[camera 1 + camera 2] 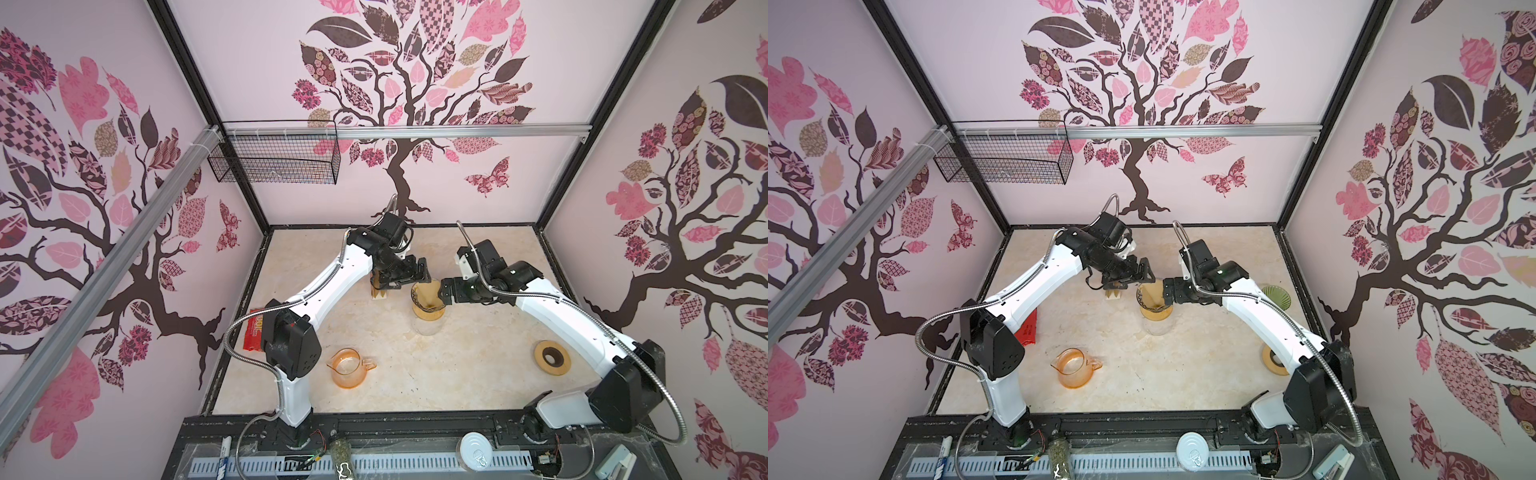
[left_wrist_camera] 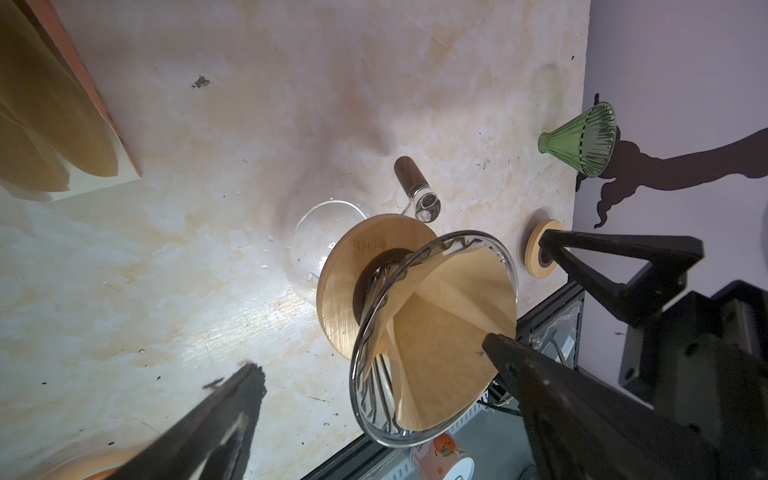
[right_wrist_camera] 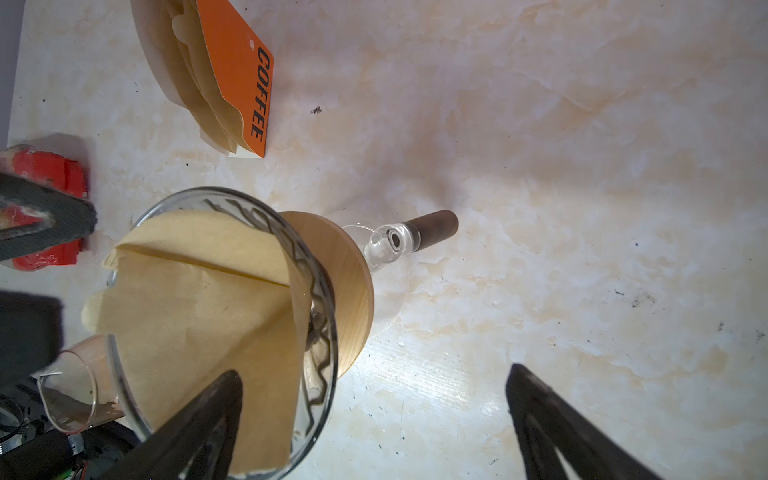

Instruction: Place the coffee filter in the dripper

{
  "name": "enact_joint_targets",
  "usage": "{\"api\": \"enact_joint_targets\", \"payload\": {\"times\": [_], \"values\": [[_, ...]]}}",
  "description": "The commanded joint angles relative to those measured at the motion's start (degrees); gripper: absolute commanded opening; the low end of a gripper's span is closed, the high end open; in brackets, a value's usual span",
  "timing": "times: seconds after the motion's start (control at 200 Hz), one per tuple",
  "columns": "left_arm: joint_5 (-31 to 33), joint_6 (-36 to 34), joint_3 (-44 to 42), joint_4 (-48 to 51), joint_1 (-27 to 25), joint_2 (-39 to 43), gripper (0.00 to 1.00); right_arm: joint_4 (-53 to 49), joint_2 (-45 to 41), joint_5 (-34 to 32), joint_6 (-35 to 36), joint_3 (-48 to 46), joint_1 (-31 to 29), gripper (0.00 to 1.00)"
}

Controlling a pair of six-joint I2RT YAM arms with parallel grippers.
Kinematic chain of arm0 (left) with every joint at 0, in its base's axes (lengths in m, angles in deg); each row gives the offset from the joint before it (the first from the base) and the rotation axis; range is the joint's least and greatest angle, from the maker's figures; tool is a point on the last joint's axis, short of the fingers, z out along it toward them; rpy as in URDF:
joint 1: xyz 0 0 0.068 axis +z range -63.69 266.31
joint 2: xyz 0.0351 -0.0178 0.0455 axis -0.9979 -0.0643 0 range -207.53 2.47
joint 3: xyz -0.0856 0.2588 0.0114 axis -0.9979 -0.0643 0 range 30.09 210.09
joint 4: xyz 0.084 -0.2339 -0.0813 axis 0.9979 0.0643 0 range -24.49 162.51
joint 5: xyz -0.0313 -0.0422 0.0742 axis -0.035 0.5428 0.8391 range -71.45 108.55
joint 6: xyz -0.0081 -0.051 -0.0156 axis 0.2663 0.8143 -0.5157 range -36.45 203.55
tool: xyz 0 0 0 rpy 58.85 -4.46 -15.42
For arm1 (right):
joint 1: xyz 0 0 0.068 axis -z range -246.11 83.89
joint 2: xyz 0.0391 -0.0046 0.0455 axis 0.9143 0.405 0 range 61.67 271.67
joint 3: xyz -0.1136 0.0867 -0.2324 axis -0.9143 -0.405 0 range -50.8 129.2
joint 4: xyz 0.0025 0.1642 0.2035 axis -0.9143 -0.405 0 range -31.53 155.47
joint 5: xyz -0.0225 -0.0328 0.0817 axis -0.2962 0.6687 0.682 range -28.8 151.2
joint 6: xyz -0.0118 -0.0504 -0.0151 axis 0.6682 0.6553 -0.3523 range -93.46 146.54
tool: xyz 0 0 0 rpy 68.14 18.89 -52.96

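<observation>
Jaws spread wide and clamped on nothing, the left gripper (image 2: 372,355) and right gripper (image 3: 374,370) flank the glass dripper (image 2: 374,399) at its 10 and 3 o'clock, the coffee filter (image 2: 449,316) seated inside it: light, floppy paper, likely best pinched gently at its upper rim.

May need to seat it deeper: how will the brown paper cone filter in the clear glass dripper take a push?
The brown paper cone filter looks thin and creased, so probably floppy: it should buckle, not slide. Likely light; one flap seems to overhang the rim of the clear glass dripper, so a nudge could lift it.
</observation>
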Motion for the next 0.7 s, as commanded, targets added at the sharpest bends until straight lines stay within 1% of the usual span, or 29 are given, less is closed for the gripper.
{"api": "enact_joint_targets", "payload": {"times": [0.0,0.3,0.48,0.695], "values": [[0.66,-0.24,-1.0,-0.5,0.39,2.45,0.98,0.58,1.44,1.07,0.13,2.93,-0.05,1.0],[1.59,-0.72,-0.91,0.11,0.53,3.83,0.98,-0.43,0.87,0.76,-0.19,7.17,-0.08,1.0],[0.19,-1.87,-1.26,0.64,0.59,5.0,0.98,-0.74,-0.37,0.58,-0.69,8.06,-0.11,1.0],[1.07,-2.67,-2.65,1.38,0.63,8.5,0.98,-1.47,-1.3,-0.01,-1.25,10.16,-0.05,1.0]]}}
